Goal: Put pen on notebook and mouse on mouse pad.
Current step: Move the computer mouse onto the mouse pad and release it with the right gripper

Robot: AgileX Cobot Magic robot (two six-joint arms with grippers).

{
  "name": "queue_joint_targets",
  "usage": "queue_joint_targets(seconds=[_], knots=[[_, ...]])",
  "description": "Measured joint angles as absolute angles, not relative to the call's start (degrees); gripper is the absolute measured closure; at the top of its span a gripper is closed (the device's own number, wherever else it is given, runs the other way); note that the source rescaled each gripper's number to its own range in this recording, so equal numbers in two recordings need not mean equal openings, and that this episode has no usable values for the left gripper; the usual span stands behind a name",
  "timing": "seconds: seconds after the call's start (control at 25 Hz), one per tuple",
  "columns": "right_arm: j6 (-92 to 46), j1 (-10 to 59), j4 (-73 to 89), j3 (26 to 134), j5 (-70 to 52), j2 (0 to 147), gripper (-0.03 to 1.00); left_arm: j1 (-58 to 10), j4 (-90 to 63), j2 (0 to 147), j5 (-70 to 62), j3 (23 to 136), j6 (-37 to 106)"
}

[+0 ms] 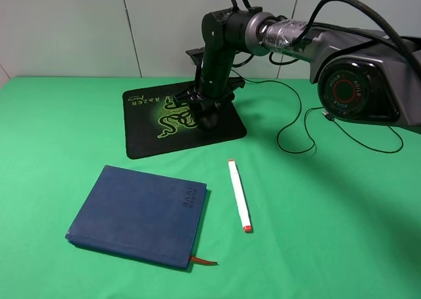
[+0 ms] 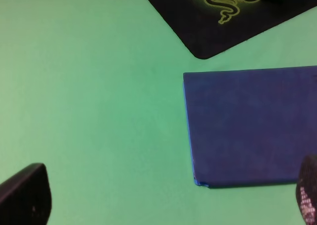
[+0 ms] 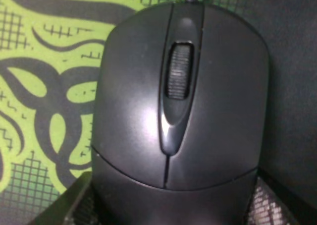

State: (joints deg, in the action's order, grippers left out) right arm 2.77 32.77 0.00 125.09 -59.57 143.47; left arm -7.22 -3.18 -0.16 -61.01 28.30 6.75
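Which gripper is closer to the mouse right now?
Right. The right gripper is down around the mouse on the pad; the left gripper hovers by the notebook, short of the pad.

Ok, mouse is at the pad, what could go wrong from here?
1. The glossy black oval mouse is held between the right gripper's jaws; its thin black cable loops over the green cloth and might snag, dragging it off the black Razer mouse pad.
2. The slim white pen lies right of the dark blue notebook, unseen by the left wrist camera; the open left gripper might nudge the notebook reaching over.
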Motion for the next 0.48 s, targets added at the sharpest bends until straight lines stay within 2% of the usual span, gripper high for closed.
queue_joint_targets(seconds=[0.2,0.24,0.32,0.36,0.48], knots=[[2.8,32.8,0.3,125.1,-59.6,143.5,0.39,-7.2,-3.2,-0.2,-61.0,28.3,6.7],[2.9,32.8,0.3,125.1,-59.6,143.5,0.36,-7.2,-3.2,-0.2,-61.0,28.3,6.7],[3.2,32.8,0.6,125.1,-59.6,143.5,0.14,-7.2,-3.2,-0.2,-61.0,28.3,6.7],[3.5,32.8,0.8,125.1,-59.6,143.5,0.07,-7.2,-3.2,-0.2,-61.0,28.3,6.7],[4.2,32.8,1.0,125.1,-59.6,143.5,-0.01,-7.2,-3.2,-0.2,-61.0,28.3,6.7]])
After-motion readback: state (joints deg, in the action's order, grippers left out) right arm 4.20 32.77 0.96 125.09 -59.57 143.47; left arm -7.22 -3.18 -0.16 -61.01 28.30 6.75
